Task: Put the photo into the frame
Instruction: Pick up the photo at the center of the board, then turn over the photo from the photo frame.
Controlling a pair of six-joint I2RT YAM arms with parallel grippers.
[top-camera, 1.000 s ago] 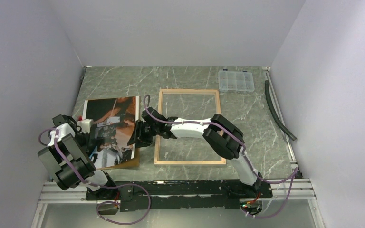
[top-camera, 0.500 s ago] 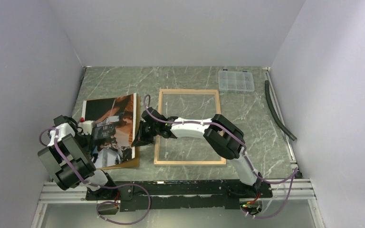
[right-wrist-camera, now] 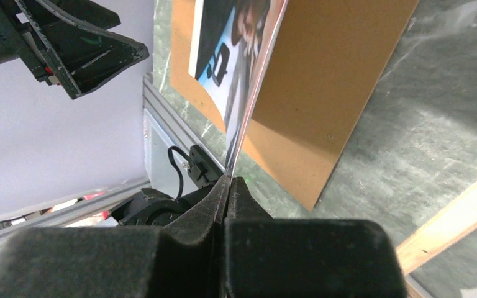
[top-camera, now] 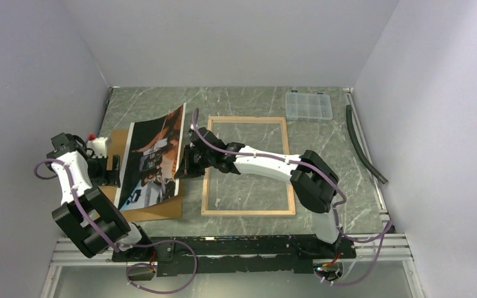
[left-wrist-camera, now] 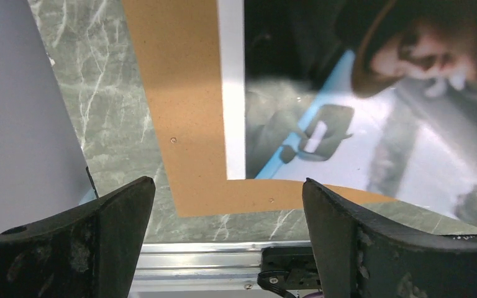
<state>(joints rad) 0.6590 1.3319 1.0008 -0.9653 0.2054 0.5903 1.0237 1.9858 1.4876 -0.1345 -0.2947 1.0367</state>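
Note:
The photo (top-camera: 152, 158) is lifted and tilted, its picture side facing left. It hangs over the brown backing panel (top-camera: 155, 211). My right gripper (top-camera: 183, 169) is shut on the photo's right edge. In the right wrist view the thin sheet (right-wrist-camera: 236, 74) runs edge-on into the closed tips (right-wrist-camera: 230, 180). The frame (top-camera: 248, 212) lies flat just right of the photo, wood back up. My left gripper (top-camera: 113, 171) stands open to the left of the photo, clear of it. Between its fingers (left-wrist-camera: 228, 186) I see the panel (left-wrist-camera: 186, 93), the marble, the photo's corner (left-wrist-camera: 360, 112) and the aluminium rail.
A clear compartment box (top-camera: 308, 105) sits at the back right. A dark hose (top-camera: 363, 146) runs along the right edge. An aluminium rail (top-camera: 223, 248) borders the near edge, and grey walls close in on three sides.
My left gripper opened and rose, off the photo. My right gripper shut on the photo's right edge and raised it, uncovering the backing panel on the left.

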